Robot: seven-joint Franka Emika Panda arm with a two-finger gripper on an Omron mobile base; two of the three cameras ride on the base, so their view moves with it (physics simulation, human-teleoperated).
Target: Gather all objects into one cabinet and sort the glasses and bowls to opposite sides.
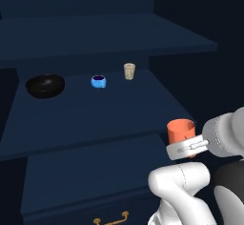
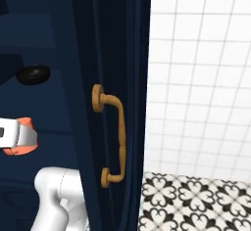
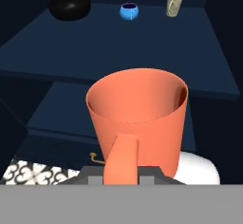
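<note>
One orange-red cup sits clenched in the gripper, upright and in the air in front of the navy cabinet, below and to the right of the shelf that carries the black bowl, blue cup and beige cup. It looks light, rigid and smooth-walled, so I judge the hold low on the body near the handle sound, though a slick wall could slip if jolted. From the hand view its open mouth and handle are plain, while the right base view adds the cabinet's gold door handle and white tiled wall.
</note>
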